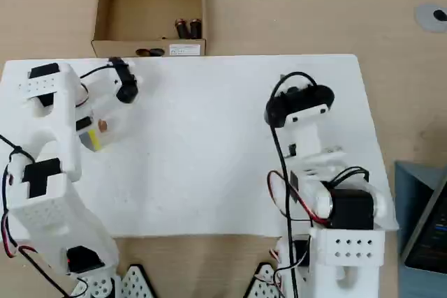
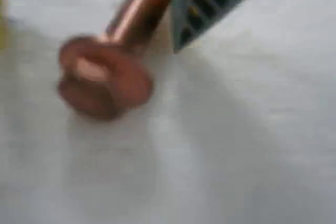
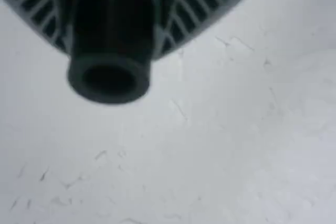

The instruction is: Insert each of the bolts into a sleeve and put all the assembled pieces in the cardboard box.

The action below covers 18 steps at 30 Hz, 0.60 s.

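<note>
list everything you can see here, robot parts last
box: 1, brown cardboard, at the table's far edge beyond the mat
assembled pieces: apparently 2, dark and copper, inside the box against its near wall
bolt: 1, copper, on the mat between the left gripper's open fingers
sleeve: 1, black, held in the right gripper above the mat
mat: 1, white, covering the middle of the table
table: 1, tan
disc: 1, grey, far right corner of the table
device: 1, dark, at the right edge
left gripper: 1, white, open around the bolt
right gripper: 1, fingers shut on the sleeve
</note>
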Each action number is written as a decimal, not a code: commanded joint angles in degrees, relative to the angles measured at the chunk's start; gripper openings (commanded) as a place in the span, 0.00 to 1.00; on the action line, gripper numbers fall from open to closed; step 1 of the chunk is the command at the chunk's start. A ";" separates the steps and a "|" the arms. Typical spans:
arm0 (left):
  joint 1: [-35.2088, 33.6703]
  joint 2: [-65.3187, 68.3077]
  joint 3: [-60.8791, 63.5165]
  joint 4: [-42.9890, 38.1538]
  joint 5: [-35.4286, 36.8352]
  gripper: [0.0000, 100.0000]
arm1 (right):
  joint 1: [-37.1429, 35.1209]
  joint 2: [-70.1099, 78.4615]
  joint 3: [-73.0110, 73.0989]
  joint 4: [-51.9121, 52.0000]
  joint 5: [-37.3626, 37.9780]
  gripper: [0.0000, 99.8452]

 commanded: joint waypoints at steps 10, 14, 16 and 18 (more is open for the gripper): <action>1.23 2.77 -4.75 -0.53 -1.85 0.00 | 0.40 -0.84 0.04 -1.05 0.09 0.01; 1.14 2.07 -7.91 1.23 2.37 0.00 | 0.40 -0.84 0.04 -1.05 0.09 0.01; 1.14 1.63 -10.55 4.75 3.43 0.00 | 0.40 -0.84 -0.04 -1.05 0.09 0.01; 1.23 1.01 -13.89 9.93 3.43 0.00 | 0.40 -0.84 -0.04 -1.05 0.09 0.01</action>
